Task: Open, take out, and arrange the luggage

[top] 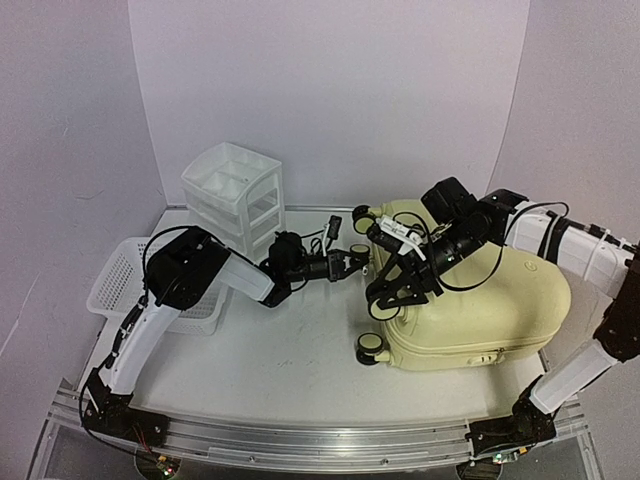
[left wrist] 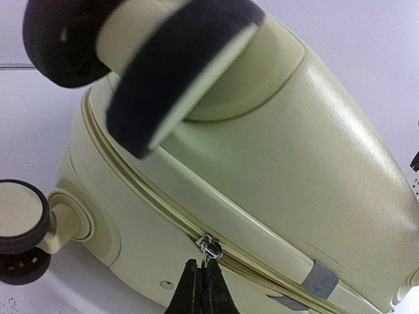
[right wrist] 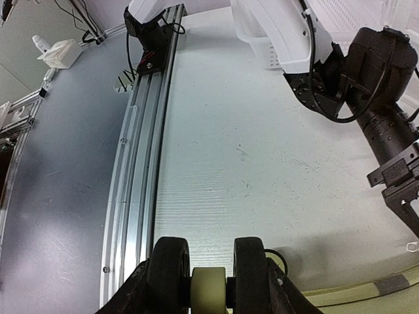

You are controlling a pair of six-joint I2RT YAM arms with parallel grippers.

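The pale yellow luggage point(top: 500, 300) lies flat at the right of the table, wheels pointing left. My left gripper point(top: 350, 263) reaches in from the left and is shut on the metal zipper pull point(left wrist: 210, 249); in the left wrist view the black fingertips point(left wrist: 194, 281) pinch it on the zip line of the luggage point(left wrist: 294, 131). My right gripper point(top: 392, 298) comes over the shell from the right and is shut on a spinner wheel point(right wrist: 211, 288), its fingers outside the two black tyres. Another wheel point(left wrist: 170, 72) looms blurred close to the left wrist camera.
A white drawer unit point(top: 235, 195) stands at the back left, and a white mesh basket point(top: 125, 285) sits at the left edge, partly under the left arm point(right wrist: 380, 85). An aluminium rail point(top: 300, 435) runs along the near edge. A free wheel point(top: 372, 346) sticks out at the luggage's front corner.
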